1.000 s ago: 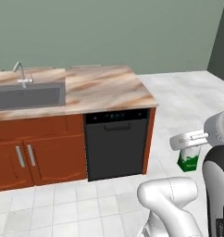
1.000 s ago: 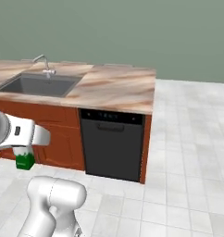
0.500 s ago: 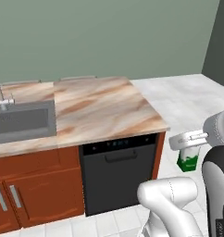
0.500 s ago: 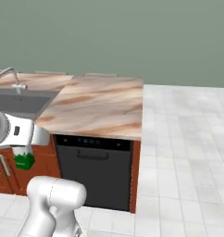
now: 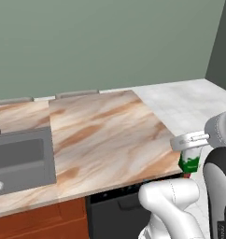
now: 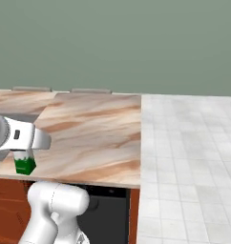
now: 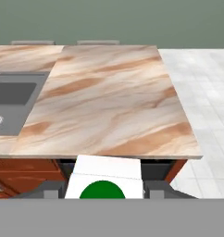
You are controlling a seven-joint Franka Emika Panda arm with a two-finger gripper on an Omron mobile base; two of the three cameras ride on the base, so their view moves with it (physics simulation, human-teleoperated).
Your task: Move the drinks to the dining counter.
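**Carton held in front of the marble desk**

The gripper [image 5: 190,150] holds the white carton [image 5: 190,159] with the green base. In the left base view the carton hangs under the white hand, just beside the near right corner of the desk [image 5: 105,135], and its green bottom part is about level with the desk edge. In the right base view the same carton [image 6: 24,161] shows below the gripper [image 6: 25,151], in front of the near edge of the desk [image 6: 98,133] on its left part.

In the hand view the carton [image 7: 106,179] is at the bottom middle, with a round green cap on its white top. The grey parts of the gripper [image 7: 104,193] stand close at both sides of the carton, so the jaws are pinching it. The carton is in the air, before the front edge of the desk [image 7: 114,106], not resting on it.

The desk is a beige-brown marble slab. The grey sink [image 5: 19,158] is set into its left part, and in the hand view the sink [image 7: 12,99] shows at the left side. Behind the desk there is a plain grey-green wall [image 5: 105,42]. Under the slab I see red-brown cabinet fronts [image 5: 40,221] and a black dishwasher [image 6: 105,214]. To the right of the desk lies a floor of light grey tiles [image 6: 189,167].
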